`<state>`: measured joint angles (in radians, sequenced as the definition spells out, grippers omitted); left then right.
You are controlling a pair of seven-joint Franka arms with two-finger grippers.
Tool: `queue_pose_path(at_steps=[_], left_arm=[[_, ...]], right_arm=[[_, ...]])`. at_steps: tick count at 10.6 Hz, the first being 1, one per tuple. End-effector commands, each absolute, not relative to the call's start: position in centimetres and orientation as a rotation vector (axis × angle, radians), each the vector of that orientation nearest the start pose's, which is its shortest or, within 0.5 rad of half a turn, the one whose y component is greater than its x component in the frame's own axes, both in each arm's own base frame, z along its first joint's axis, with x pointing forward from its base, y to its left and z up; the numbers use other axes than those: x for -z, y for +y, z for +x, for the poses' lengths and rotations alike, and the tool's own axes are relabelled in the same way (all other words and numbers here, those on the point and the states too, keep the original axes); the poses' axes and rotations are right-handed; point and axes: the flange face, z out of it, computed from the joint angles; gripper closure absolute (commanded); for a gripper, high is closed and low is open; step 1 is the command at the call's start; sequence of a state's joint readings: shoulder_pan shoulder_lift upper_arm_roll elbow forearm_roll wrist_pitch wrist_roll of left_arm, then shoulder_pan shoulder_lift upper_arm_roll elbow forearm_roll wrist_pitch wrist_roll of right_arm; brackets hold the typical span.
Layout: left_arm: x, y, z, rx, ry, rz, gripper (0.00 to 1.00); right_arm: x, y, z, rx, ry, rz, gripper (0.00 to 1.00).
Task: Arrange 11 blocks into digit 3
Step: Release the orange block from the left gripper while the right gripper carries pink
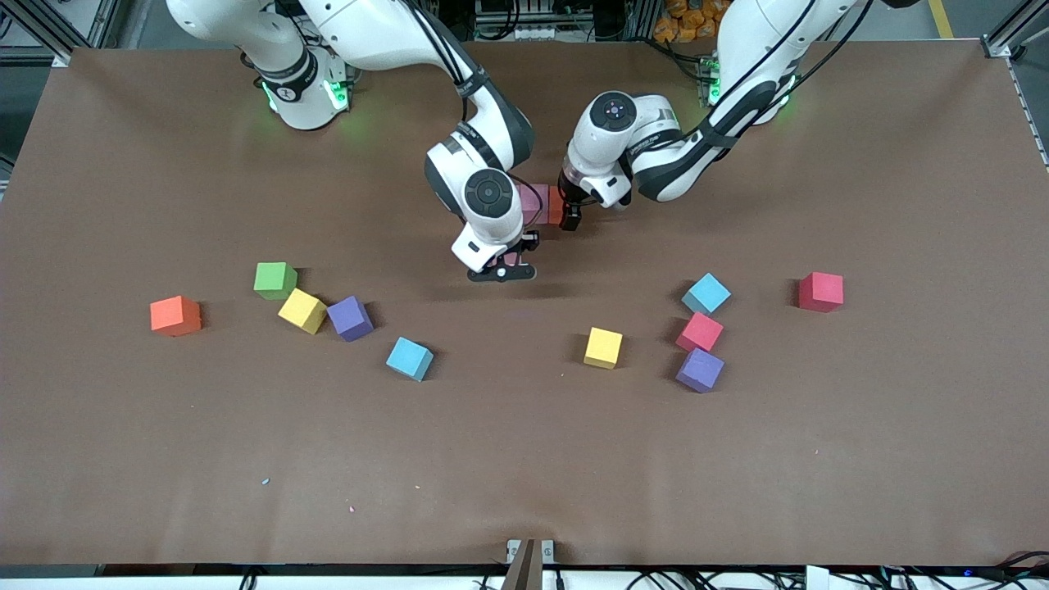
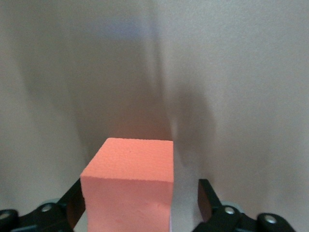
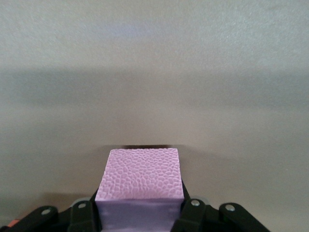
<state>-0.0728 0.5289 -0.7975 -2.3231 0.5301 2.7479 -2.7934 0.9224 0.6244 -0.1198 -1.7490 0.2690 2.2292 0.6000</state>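
Ten loose cubes (image 1: 602, 347), perhaps three more partly hidden.

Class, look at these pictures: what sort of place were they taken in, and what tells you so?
Probably a robotics lab. Two white robot arms are bolted along one edge of a brown-covered table, metal framing and cables surround it, and loose foam cubes such as the green cube serve as practice objects.

You see a brown bench (image 1: 524, 459) under white arms with black joints. Between the left end effector's (image 2: 140, 205) black fingers (image 2: 206, 199) sits a salmon-red cube (image 2: 128, 186); the right end effector (image 3: 140, 212) clamps a pale pink cube (image 3: 140, 181) with a pebbled top. Loose cubes show orange (image 1: 175, 315), green (image 1: 274, 280), yellow (image 1: 302, 310), purple (image 1: 351, 318), light blue (image 1: 409, 358), yellow (image 1: 603, 347), light blue (image 1: 706, 293), pink (image 1: 700, 332), purple (image 1: 700, 369) and red (image 1: 821, 292).
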Motion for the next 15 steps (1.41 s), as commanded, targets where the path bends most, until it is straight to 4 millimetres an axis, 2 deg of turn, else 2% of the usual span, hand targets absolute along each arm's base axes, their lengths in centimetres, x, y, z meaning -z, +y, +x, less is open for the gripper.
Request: queue_pose_path(at_steps=[1, 5, 9, 11, 15], left_arm=[[-19.7, -43.0, 30.1, -0.237, -2.412, -2.137, 0.0], [-21.8, -43.5, 29.2, -0.144, -2.39, -2.179, 0.0], [-23.4, -43.5, 29.4, -0.084, -2.383, -2.207, 0.0], [-24.7, -42.9, 30.7, -0.093, -2.404, -2.196, 0.0], [-27.3, -41.0, 35.0, -0.044, -2.386, -2.219, 0.0]], right_arm=[[-20.5, 48.0, 43.7, -0.292, -0.06, -3.115, 0.93], [-20.4, 48.3, 42.7, -0.318, -0.072, -3.126, 0.92], [-20.0, 47.9, 42.3, -0.343, -0.07, -3.137, 0.91], [-19.9, 47.9, 42.2, -0.346, -0.067, -3.139, 0.91], [-19.9, 47.9, 42.1, -0.353, -0.015, -3.14, 0.91]])
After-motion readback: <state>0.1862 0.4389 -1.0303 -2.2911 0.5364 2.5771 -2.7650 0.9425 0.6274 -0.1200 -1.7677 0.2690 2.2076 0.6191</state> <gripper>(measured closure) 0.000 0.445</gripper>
